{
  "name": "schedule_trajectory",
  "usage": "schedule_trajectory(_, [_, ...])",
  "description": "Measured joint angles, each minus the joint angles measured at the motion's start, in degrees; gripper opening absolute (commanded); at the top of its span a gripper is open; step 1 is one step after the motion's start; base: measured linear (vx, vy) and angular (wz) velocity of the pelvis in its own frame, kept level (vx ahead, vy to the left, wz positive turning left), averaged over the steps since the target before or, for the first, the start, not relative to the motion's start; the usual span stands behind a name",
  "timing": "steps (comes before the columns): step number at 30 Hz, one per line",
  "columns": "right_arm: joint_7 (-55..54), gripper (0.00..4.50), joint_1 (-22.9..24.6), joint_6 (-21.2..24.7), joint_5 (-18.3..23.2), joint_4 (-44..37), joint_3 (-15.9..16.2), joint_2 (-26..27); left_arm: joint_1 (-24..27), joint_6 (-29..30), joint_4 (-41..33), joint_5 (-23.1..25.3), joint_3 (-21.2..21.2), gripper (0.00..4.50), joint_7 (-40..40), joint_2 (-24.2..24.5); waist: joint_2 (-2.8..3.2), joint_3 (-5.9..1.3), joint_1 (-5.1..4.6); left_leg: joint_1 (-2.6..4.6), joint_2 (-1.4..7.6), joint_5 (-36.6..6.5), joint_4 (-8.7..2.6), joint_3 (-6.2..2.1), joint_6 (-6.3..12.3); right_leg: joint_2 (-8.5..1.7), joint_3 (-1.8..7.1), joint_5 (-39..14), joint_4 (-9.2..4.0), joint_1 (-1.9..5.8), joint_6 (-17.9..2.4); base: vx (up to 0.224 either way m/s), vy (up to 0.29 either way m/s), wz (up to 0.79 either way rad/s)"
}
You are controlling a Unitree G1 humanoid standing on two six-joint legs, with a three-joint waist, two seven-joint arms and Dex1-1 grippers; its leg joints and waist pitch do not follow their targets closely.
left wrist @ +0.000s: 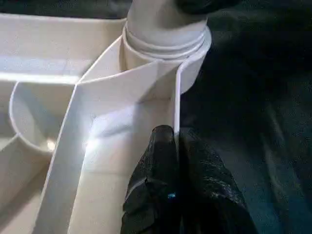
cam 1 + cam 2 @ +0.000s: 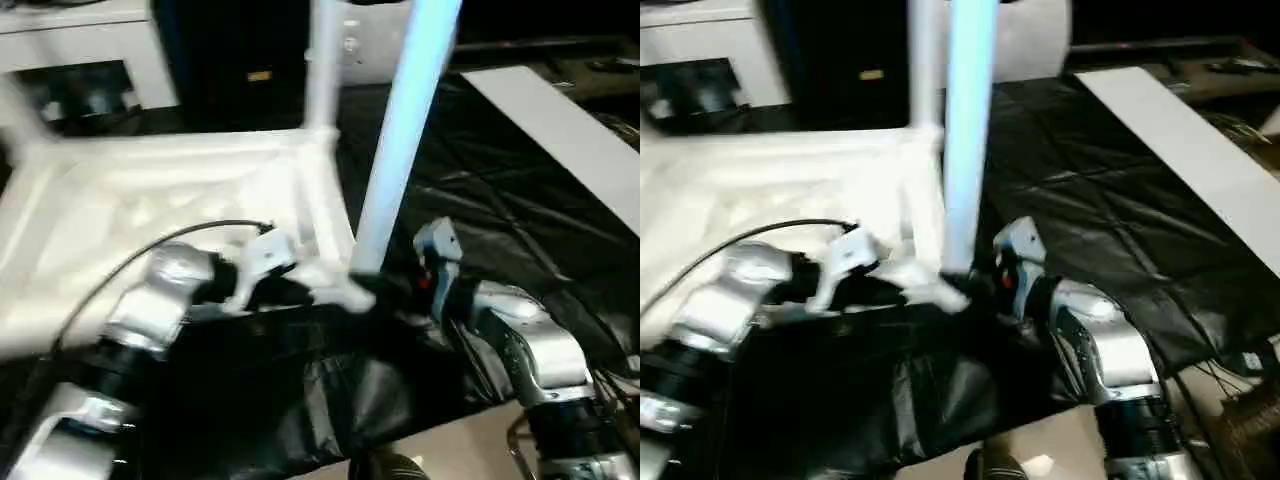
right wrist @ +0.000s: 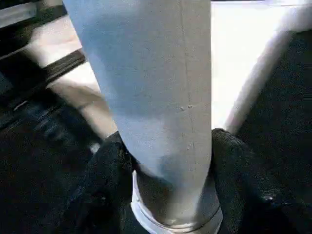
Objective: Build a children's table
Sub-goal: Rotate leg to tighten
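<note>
Reaching in from the right, the right gripper (image 3: pixel 165 185) is clamping the base of a leg (image 2: pixel 400 140) standing in the tabletop's (image 2: pixel 120 210) near corner socket (image 1: pixel 165 48), while the left gripper (image 1: pixel 178 180) is pinching the rim (image 1: pixel 176 105) beside it, forearm angled across the black sheet (image 2: pixel 520 220).

The white table top (image 2: pixel 150 215) lies underside-up on black sheeting, a tapered leg (image 2: pixel 400 140) upright in its near corner socket (image 1: pixel 165 46).

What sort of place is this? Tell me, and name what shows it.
Probably an indoor workshop or lab area set up for assembly: black sheeting covers the work surface, a white board lies on it, and white furniture and dark equipment stand behind the upturned table top.
</note>
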Motion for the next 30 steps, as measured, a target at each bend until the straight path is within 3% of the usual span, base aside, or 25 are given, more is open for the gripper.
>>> schedule_trajectory(4, [-16.4, 2.02, -3.7, 1.2, -4.5, 2.9, -2.8, 8.9, -2.7, 4.9, 3.1, 2.7, 2.0, 0.0, 11.3, -7.2, 0.04, 0.0, -0.44, 0.09, -0.1, 0.0, 0.04, 0.0, 0.0, -0.01, 0.12, 0.0, -0.14, -0.01, 0.0, 0.0, 0.0, 0.0])
schedule_trajectory(7, [-24.2, 2.02, -6.2, 1.1, -6.5, 5.3, -4.6, 12.5, -3.6, 8.1, 3.6, 4.1, 2.8, 0.0, 18.0, -11.7, 0.17, -0.05, -0.77, 0.03, -0.15, 0.0, -0.01, 0.0, 0.02, -0.03, 0.15, 0.0, -0.57, 0.03, 0.0, 0.0, 0.0, 0.0])
schedule_trajectory(8, [-25.0, 2.72, -6.3, 1.1, -6.5, 5.5, -4.8, 12.6, -3.6, 8.6, 3.5, 4.1, 2.9, 0.0, 19.0, -12.5, 0.23, -0.09, -0.83, 0.0, -0.17, 0.0, -0.12, 0.0, 0.03, -0.03, 0.14, 0.0, -0.77, 0.07, 0.0, 0.0, 0.0, 0.0])
schedule_trajectory(16, [-23.4, 3.23, -4.3, -3.8, -6.5, 5.0, -4.8, 12.8, -3.3, 7.4, 1.6, 4.9, 0.7, 0.0, 18.9, -11.3, 0.25, -0.1, -0.38, -0.18, -0.33, 0.1, -0.62, 0.02, 0.19, -0.04, 0.26, 1.1, -1.04, -0.17, 0.1, 0.0, 0.0, 0.0])
schedule_trajectory(24, [-6.0, 4.08, 1.0, -6.3, -1.5, 0.0, -1.3, 2.4, -0.8, 3.0, -3.3, 3.0, -0.8, 0.0, 10.7, -3.4, 0.22, -0.08, 0.3, -0.37, -0.09, 0.3, -1.24, 0.02, 0.35, 0.16, -0.02, 1.2, -0.97, -0.58, 0.0, 0.034, -0.013, 0.0])
schedule_trajectory(30, [7.8, 4.4, 5.3, -7.6, 1.7, -2.8, 1.6, -6.7, 0.5, -0.6, -4.4, 1.2, -0.3, 0.0, 5.8, 2.0, 0.21, -0.06, 0.64, -0.65, 0.01, 0.3, -1.16, 0.02, 0.41, 0.19, -0.16, 1.1, -0.89, -0.83, -0.2, 0.0, 0.0, 0.0])
